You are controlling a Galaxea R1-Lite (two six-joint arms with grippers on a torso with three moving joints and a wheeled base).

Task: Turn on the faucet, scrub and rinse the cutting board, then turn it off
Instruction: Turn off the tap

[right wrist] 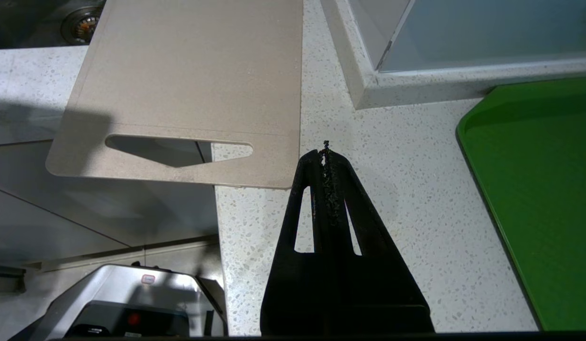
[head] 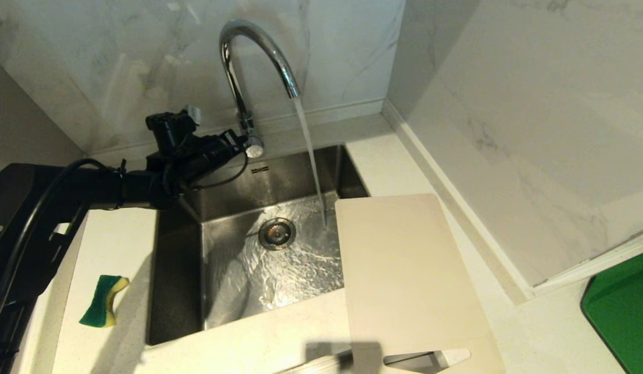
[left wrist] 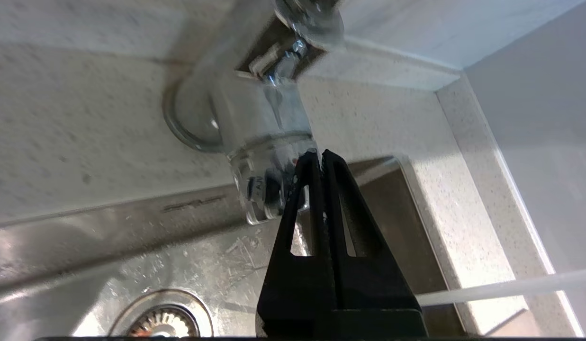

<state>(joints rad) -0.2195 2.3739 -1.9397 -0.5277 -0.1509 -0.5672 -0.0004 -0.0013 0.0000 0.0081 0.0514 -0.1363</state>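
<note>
The chrome gooseneck faucet stands behind the sink, and water runs from its spout in a thin stream into the basin. My left gripper is shut and empty. Its fingertips rest against the small side lever at the faucet's base. In the left wrist view the closed tips of the left gripper touch the shiny lever body. The beige-white cutting board lies flat across the sink's right edge and the counter, slot handle nearest me. My right gripper hangs shut and empty over the counter beside the board's handle end.
A green-and-yellow sponge lies on the counter left of the steel sink. The drain sits mid-basin under rippling water. A bright green flat board lies at the far right. Marble walls close in behind and to the right.
</note>
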